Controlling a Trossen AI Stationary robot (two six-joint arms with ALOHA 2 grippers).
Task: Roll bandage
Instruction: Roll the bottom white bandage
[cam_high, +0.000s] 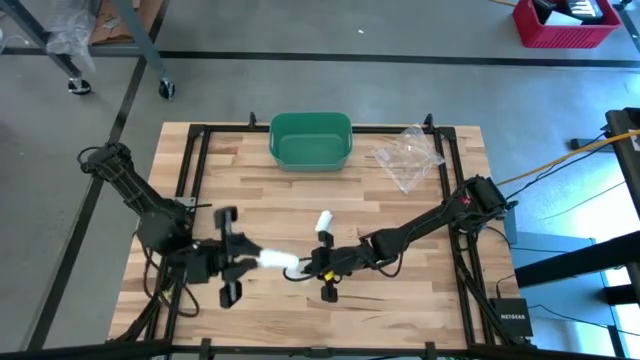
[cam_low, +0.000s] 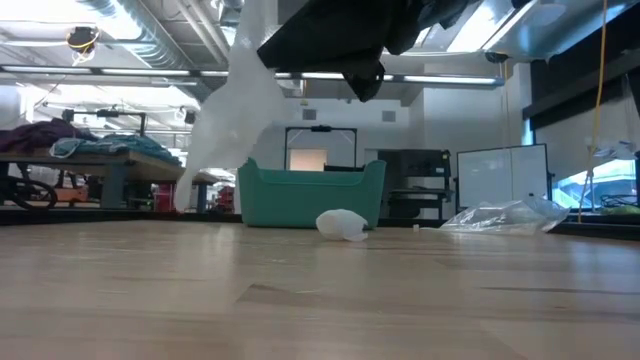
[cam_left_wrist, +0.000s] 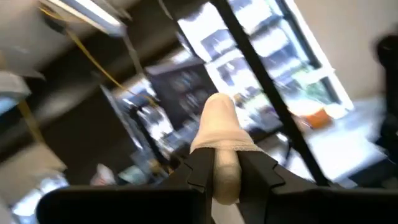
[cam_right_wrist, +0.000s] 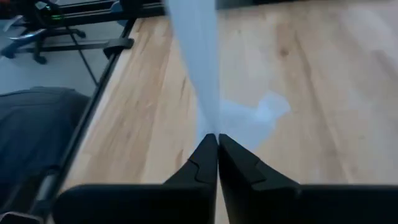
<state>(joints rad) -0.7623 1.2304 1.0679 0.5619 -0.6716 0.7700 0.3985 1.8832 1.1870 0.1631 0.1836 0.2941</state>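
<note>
A white bandage roll (cam_high: 272, 260) is held off the table near its front edge, with my left gripper (cam_high: 248, 263) shut on it. A short strip of bandage (cam_high: 300, 266) runs from the roll to my right gripper (cam_high: 318, 268), which is shut on that strip. In the low view the bandage (cam_low: 235, 110) shows clear above the tabletop. A second small white roll (cam_high: 323, 220) lies on its side on the wood, apart from both grippers. My left gripper pinches the bandage roll (cam_left_wrist: 219, 134) between its two fingers (cam_left_wrist: 200, 173), one on each side. The roll lies along the fingers and sticks out past their tips. It is lifted clear of the table. My right gripper pinches the bandage's loose strip (cam_right_wrist: 210, 121) between its two shut fingertips (cam_right_wrist: 205, 149). The fingers slant down toward the table. The strip (cam_right_wrist: 193, 43) runs on flat and straight beyond the tips toward the roll, clear of the wood.
A green bin (cam_high: 310, 140) stands at the table's far edge, with a crumpled clear plastic bag (cam_high: 408, 158) to its right. Bare wood lies between them and the grippers. Black frame rails (cam_high: 196, 170) run along the table's sides.
</note>
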